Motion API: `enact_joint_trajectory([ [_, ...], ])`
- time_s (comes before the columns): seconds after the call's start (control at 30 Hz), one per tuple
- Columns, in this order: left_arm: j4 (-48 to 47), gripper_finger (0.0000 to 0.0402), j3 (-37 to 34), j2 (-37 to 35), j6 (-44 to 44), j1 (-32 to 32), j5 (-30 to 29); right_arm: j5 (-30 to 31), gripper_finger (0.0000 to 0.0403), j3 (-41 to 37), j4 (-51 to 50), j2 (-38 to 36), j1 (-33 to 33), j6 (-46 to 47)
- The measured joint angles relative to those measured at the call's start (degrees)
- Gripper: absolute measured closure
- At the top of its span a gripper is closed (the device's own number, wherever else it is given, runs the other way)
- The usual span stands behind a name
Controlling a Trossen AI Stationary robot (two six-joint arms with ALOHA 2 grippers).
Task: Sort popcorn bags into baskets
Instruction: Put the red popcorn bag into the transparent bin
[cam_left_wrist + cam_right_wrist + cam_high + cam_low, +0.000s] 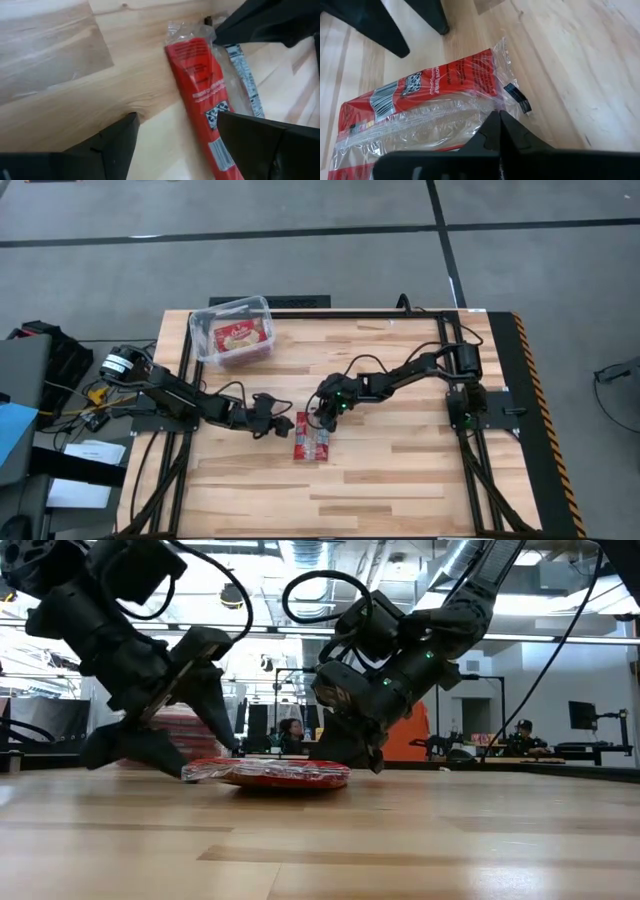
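Observation:
One red popcorn bag (pixel 312 438) in a clear wrapper lies flat on the table's middle; it also shows in the low view (pixel 285 774). My left gripper (pixel 272 425) is open at the bag's left side, one finger (pixel 250 140) over the bag's red edge (pixel 200 85) and the other on bare wood. My right gripper (pixel 325 418) is shut at the bag's far end. The clear tub (pixel 200 320) stands at the far left with several red bags stacked in it. My left gripper (pixel 177 116) stands astride the bag's left edge; I cannot tell whether either finger touches it. My right gripper (pixel 496 116) comes slanting down from the far right, its shut fingertips on the clear wrapper (pixel 470 112) near the bag's far end. Whether film is caught between them cannot be told. The bag lies flat.
Both grippers stand a few centimetres apart over the same bag, each showing in the other's wrist view. Black frame rails run along the table's left, right and far sides. Bare wood lies toward the near edge. People sit in the room behind.

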Motion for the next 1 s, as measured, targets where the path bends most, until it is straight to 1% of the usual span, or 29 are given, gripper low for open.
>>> enact_joint_trajectory([
  [0.1, 0.1, 0.0136, 0.1, 0.0, -0.6, 0.0, -0.8, 1.6, 0.0385, 0.0, 0.4, 0.0, 0.0, 0.0],
  [0.23, 0.1, 0.0136, 0.1, 0.0, -1.2, 0.0, -1.3, 2.2, 0.0395, 0.4, 2.3, 0.2, -0.2, -0.1],
  [0.33, 0.8, 0.0136, 0.1, 0.0, -1.3, 0.0, -0.8, 4.0, 0.0397, 1.8, 2.2, 0.2, -0.8, -0.5],
  [0.4, 2.2, 0.0136, 0.1, 0.0, -1.6, 0.0, -0.8, 5.1, 0.0394, 2.7, 2.1, 0.3, -1.5, -0.9],
  [0.53, 3.4, 0.0136, 0.1, 0.0, -1.6, 0.0, -2.3, 4.7, 0.0384, 5.0, 1.6, -0.6, -2.3, -2.5],
  [0.63, 3.2, 0.0136, 0.1, 0.0, -1.6, 0.0, -3.5, 4.1, 0.0388, 7.8, -2.7, -4.2, -2.0, -5.3],
  [0.73, 2.8, 0.0136, 0.1, 0.0, -1.8, 0.0, -4.2, 4.1, 0.0397, 8.5, -10.9, -7.7, -1.1, -7.5],
  [0.9, 3.3, 0.0136, 0.1, 1.2, -2.0, 0.0, -5.1, 8.4, 0.0388, 8.4, -19.2, -8.3, 2.4, -8.0],
  [1.0, 8.4, 0.0136, 0.2, 4.2, -2.1, -0.1, -4.4, 9.6, 0.0384, 8.4, -22.5, -8.1, 5.0, -8.0],
])
